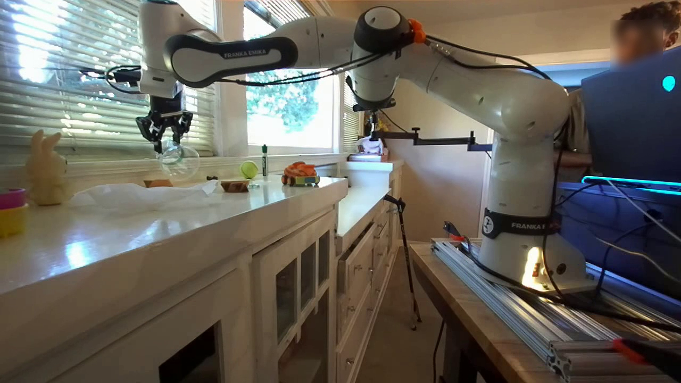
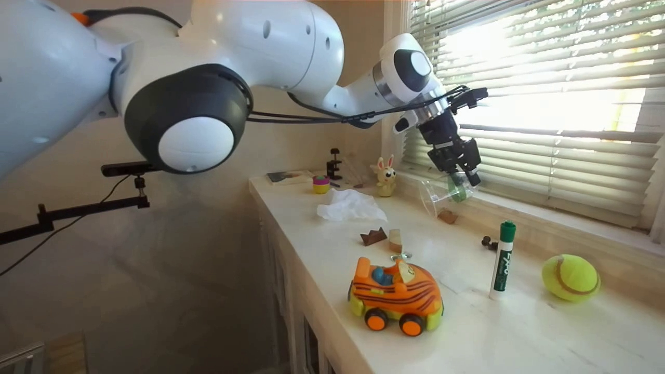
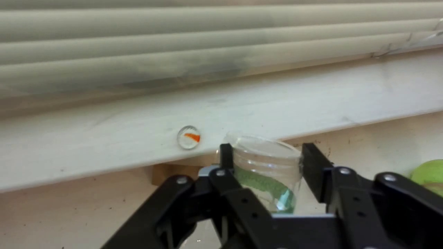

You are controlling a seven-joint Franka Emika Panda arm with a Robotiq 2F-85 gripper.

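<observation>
Gripper [image 3: 267, 149]: pinching clear container [image 3: 264, 181]
Container: between fingertips [image 3: 226, 155]
Brown block [image 3: 161, 174]: container's nine o'clock, wrist view
Tennis ball [image 3: 429, 172]: container's three o'clock

The cup [image 3: 268, 169] is clear and glossy, with a round rim and a green patch [image 3: 258, 181]; whether that sits inside or on the wall is hard to tell. It hangs tilted above the worktop [image 2: 519, 337], gripped near its narrower end between black fingers [image 3: 313, 162].

White tabletop [image 2: 483, 337], clock centred on toy car [image 2: 402, 293] in an exterior view: upright marker [image 2: 502, 259], two o'clock; tennis ball [image 2: 570, 278], three; crumpled sheet [image 2: 350, 205], eleven; rabbit figure [image 2: 386, 179], twelve.
</observation>
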